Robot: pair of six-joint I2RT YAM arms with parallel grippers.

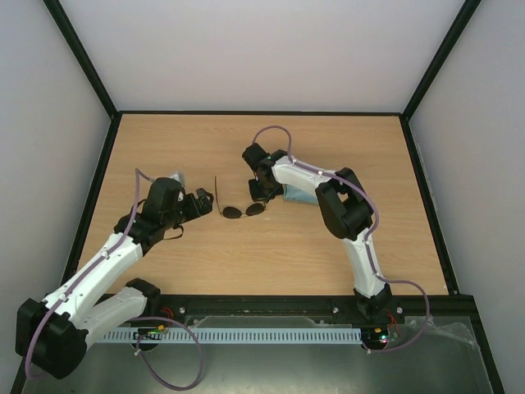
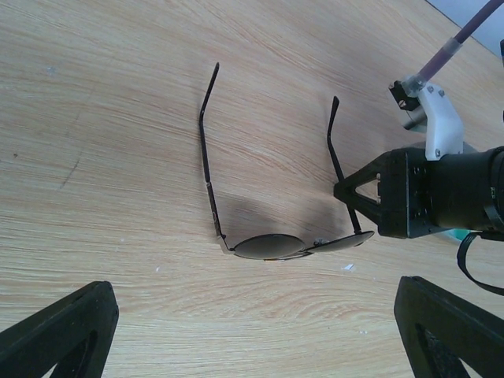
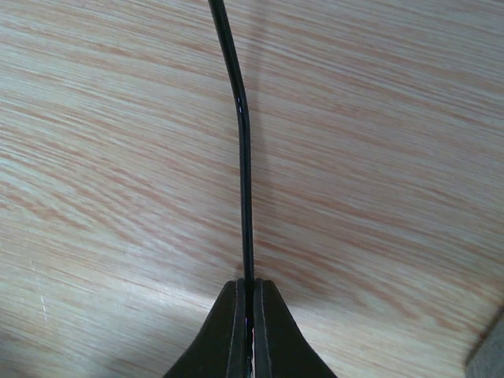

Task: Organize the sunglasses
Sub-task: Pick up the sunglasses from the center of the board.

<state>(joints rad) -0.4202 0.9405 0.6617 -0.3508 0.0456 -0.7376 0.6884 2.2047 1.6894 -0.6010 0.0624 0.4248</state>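
Top view: sunglasses sit mid-table, lenses toward the arms' bases, both temples spread and pointing away. Right gripper is down at the pair's right side. Left gripper is just beside the left side, not touching. A blue-grey cloth lies under the right forearm, partly hidden.

Left wrist cam: the left fingers stand wide apart w/ nothing between them, the pair on the wood ahead. The right pincer's tip is on the right temple arm, about halfway along. The left temple is free.

Right wrist cam: jaws are pinched tight on that thin temple. It runs straight out from between the pads, w/ bare wood below.

My read: step in hand is folding. The right temple is gripped, ready to swing in toward the lenses. The next move needs a short, gentle arc about the hinge, kept low so the light frame doesn't drag or flip. The left gripper prob. should steady the frame or take the other temple. Wire's thin, so it could slip.
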